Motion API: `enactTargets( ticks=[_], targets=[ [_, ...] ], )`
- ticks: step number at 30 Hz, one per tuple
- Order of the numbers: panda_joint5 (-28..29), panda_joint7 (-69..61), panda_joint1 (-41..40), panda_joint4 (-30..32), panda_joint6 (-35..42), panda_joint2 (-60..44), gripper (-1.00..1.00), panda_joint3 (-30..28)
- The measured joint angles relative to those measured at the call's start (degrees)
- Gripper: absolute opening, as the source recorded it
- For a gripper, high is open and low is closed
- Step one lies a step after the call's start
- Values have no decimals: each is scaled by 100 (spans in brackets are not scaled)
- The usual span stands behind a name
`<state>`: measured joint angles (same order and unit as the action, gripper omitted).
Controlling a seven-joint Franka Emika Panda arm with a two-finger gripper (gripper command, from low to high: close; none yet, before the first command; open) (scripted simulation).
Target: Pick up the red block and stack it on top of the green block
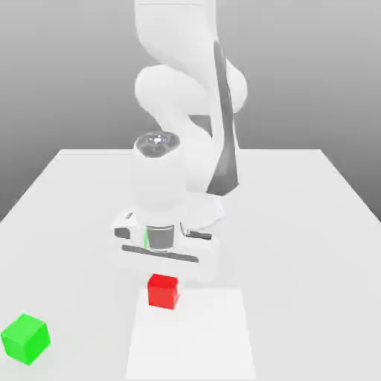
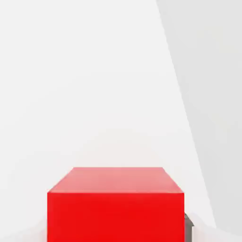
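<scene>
A: Layout?
B: Pale table (image 1: 298, 238), white arm (image 1: 186, 97) over it. White sheet (image 1: 192, 342) on the near part.
A: Gripper (image 1: 163, 287)?
B: Low, pointing down by the sheet's arm-side edge. Fingers narrowed onto red (image 2: 116, 217), one each side; far finger contact is hard to make out, but looks like a grip.
A: Green (image 1: 26, 339)?
B: On the table, exterior view's left, off the sheet, well apart from red.

You've got a pale grey tabletop (image 1: 298, 245), its far edge running straight across. On it, a white square patch (image 1: 192, 338) at the near side, about mid-width, plain, well apart from the far corners.
</scene>
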<state>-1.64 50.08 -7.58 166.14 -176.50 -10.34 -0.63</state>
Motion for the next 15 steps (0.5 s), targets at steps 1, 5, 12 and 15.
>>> enactTargets(
  ticks=[1,5,12,15],
  targets=[
    [9,7,4,8,48,55,-100,-6],
    [132,96,20,105,639,743,-100,-57],
    [104,-463,-154,-276,1682,1401,-100,-285],
    [-13,-1181,-439,-878,1986,1094,-100,-475]
  ],
)
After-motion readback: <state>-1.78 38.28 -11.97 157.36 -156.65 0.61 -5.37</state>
